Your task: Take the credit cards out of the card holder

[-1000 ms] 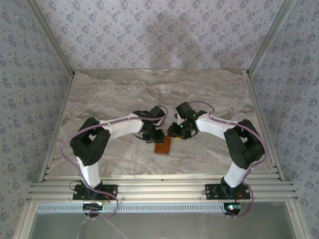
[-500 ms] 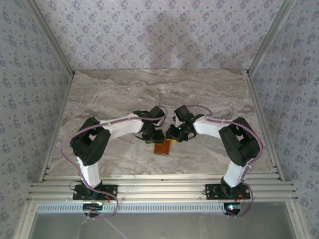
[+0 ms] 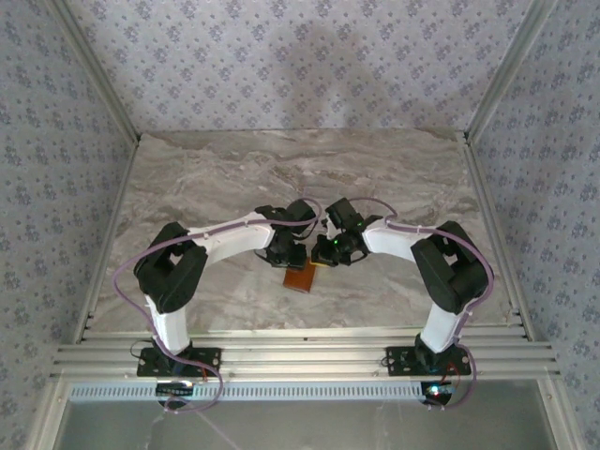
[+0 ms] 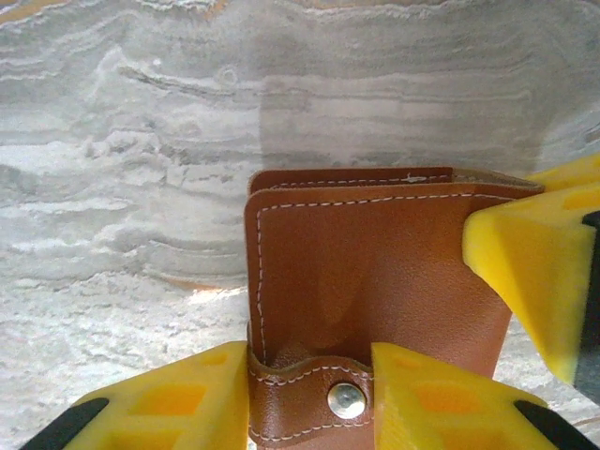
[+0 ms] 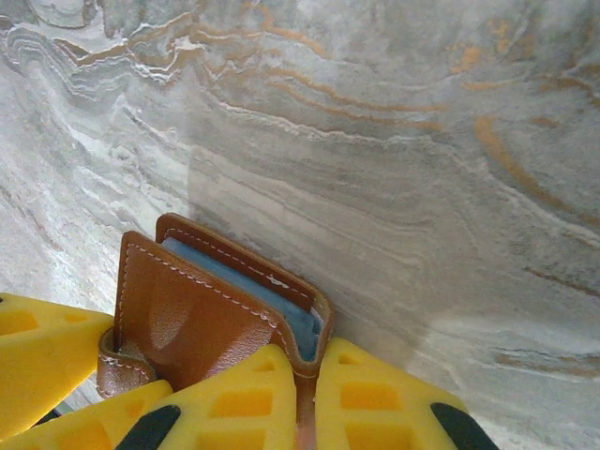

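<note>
The brown card holder (image 3: 300, 277) is held between both grippers at the table's near middle. My left gripper (image 4: 309, 377) is shut on its snap strap (image 4: 302, 401), one yellow finger on each side. My right gripper (image 5: 314, 367) is shut on the holder's (image 5: 192, 314) side edge, pinching the leather between its yellow pads. The holder gapes slightly at the top, showing the grey-blue lining (image 5: 251, 284). The credit cards are hidden inside it. From above, the left gripper (image 3: 290, 254) and right gripper (image 3: 324, 253) meet over the holder.
The marble table (image 3: 216, 178) stretches bare behind and to both sides of the holder. Patterned walls close the back and sides. An aluminium rail (image 3: 300, 354) runs along the near edge by the arm bases.
The right gripper has moved left onto the card holder and closed on its edge. The left gripper kept its grip on the strap.
</note>
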You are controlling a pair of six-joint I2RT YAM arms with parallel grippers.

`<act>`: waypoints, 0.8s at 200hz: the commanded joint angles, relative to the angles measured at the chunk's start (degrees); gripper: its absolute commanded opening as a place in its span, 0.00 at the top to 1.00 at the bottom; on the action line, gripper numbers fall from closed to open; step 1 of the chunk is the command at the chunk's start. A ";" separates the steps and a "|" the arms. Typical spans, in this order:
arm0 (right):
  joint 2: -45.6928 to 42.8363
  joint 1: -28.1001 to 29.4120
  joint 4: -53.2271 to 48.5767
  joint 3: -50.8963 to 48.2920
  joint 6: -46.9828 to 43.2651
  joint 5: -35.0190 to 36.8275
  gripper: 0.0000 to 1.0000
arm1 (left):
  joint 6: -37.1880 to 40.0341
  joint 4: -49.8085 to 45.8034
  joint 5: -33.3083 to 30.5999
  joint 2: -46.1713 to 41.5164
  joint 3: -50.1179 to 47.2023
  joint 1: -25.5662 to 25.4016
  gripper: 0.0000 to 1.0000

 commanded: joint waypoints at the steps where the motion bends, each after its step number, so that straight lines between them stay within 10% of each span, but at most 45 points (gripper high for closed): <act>1: 1.68 -0.05 -4.99 0.26 -1.86 3.06 1.00 | 0.86 -6.38 -6.39 -0.35 2.74 0.07 0.64; 60: 1.82 -0.05 -5.93 0.74 -2.64 3.35 1.00 | 0.63 -8.86 -9.54 0.40 3.59 0.11 0.61; 123: 1.55 -0.05 -5.53 0.48 -2.24 2.99 1.00 | -1.25 3.06 8.57 -1.95 0.63 -0.16 0.72; 160: 1.38 -0.05 -5.56 0.48 -2.12 3.06 1.00 | -2.87 3.80 8.97 -0.17 0.53 -0.26 0.75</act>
